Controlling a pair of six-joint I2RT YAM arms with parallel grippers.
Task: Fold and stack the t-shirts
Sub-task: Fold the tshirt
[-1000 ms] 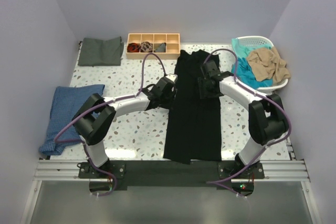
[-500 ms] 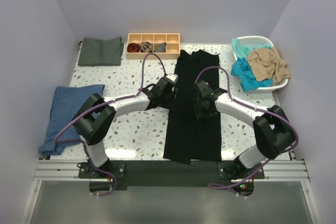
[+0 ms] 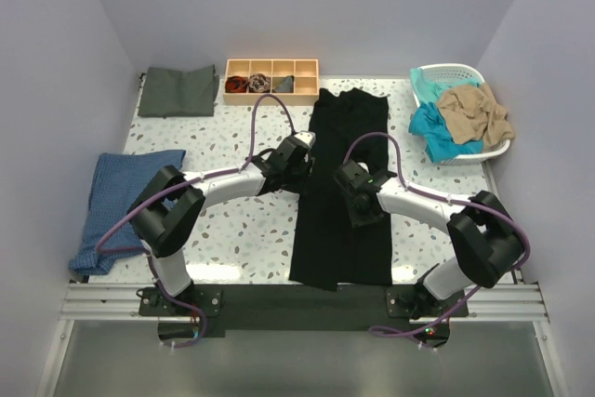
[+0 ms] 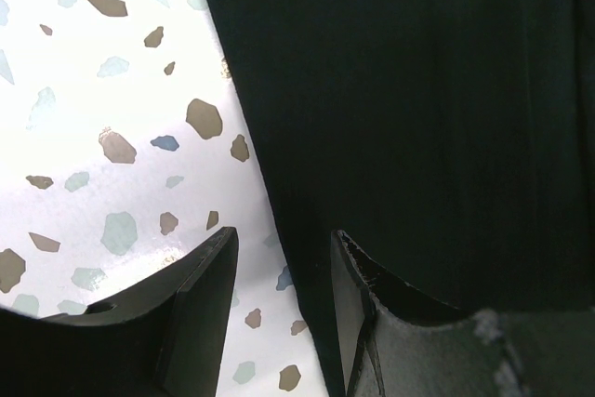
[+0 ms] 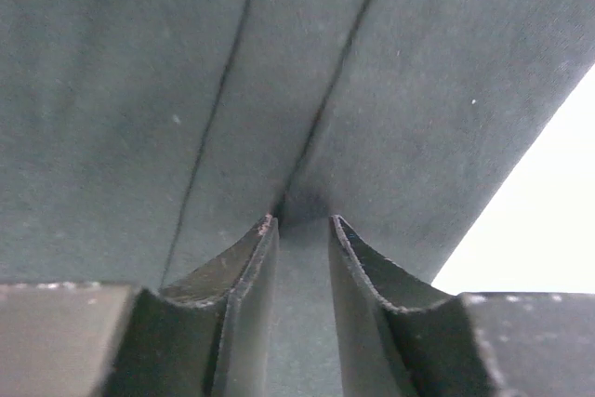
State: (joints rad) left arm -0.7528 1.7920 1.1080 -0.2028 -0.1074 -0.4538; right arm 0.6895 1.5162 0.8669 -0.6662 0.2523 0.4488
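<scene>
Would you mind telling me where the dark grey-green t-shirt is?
In the top view, the dark grey-green t-shirt lies folded at the far left corner of the table, just left of the wooden divider tray and beyond the blue cloth.

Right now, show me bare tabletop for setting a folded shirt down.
Bare terrazzo lies behind the left arm, bordered by the folded grey-green shirt, the wooden compartment tray and the long black t-shirt. Another lies between that arm, the black shirt and the near edge. Crowded: by the left gripper and right gripper.
</scene>
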